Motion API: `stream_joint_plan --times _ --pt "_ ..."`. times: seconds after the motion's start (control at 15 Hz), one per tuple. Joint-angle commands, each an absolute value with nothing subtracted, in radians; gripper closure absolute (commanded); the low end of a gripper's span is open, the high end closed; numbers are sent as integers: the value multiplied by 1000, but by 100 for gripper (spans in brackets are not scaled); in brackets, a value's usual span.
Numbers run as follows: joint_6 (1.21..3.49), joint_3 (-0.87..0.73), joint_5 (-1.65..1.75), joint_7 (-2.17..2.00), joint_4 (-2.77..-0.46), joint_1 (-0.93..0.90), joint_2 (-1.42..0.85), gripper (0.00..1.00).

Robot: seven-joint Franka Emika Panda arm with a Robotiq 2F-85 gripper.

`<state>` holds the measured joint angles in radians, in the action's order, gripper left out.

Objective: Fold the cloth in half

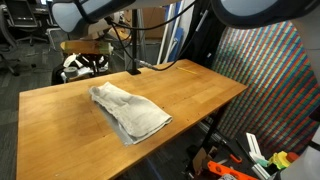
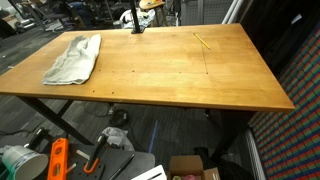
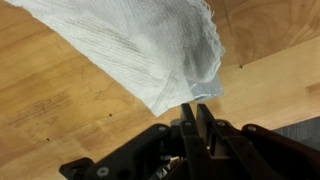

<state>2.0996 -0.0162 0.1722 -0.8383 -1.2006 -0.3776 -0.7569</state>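
The cloth is an off-white, rumpled towel lying on the wooden table; it looks doubled over, with one layer over another. In an exterior view the cloth sits near a far corner of the table. The wrist view shows the cloth filling the upper part, one corner pointing down toward my gripper. Its two black fingers stand almost together, with only a thin slit and nothing visible between them. The cloth's corner ends just beyond the fingertips. One exterior view shows the gripper.
A black stand foot rests on the table's far edge, also visible as the stand foot. A yellow pencil lies on the tabletop. A colourful woven panel stands beside the table. Tools and boxes lie in front of the table.
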Motion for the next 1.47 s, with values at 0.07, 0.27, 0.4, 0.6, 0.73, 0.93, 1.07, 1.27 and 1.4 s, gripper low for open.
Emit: stream_joint_plan --times 0.07,0.27,0.4,0.6,0.73,0.93,1.07,1.27,1.4 --pt "2092 -19 141 -882 -1182 -345 -726 86" --pt "2124 18 136 -810 -1226 -327 -705 60" --pt "2117 27 173 -782 -1246 -351 -704 47" --pt "2101 28 237 -772 -1259 -403 -710 24" --pt "2109 22 292 -761 -1250 -443 -731 8" --pt "2089 1 346 -747 -1199 -499 -790 0" --pt "2076 -1 361 -729 -1169 -512 -827 0" --pt "2049 10 335 -678 -1123 -501 -878 0" --pt "2041 3 330 -667 -1091 -501 -910 0"
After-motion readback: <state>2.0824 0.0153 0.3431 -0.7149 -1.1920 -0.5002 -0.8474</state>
